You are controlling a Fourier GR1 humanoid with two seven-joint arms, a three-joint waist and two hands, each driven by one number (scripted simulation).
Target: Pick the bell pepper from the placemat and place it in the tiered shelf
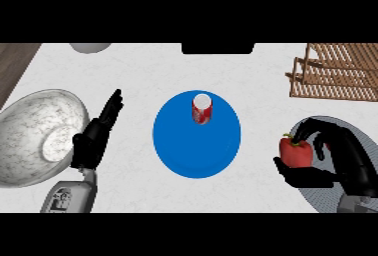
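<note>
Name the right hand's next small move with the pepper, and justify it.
Probably lift it and carry it up toward the shelf: the right hand already curls round the pepper over the grey placemat, and the shelf stands apart at the far right.

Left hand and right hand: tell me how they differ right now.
The left hand is open, fingers straight, holding nothing; the right hand has its fingers curled round the red bell pepper. The left hand sits beside the marbled bowl, left of the blue plate; the right hand is over the grey placemat, below the wooden tiered shelf. Both are black on grey forearms.
</note>
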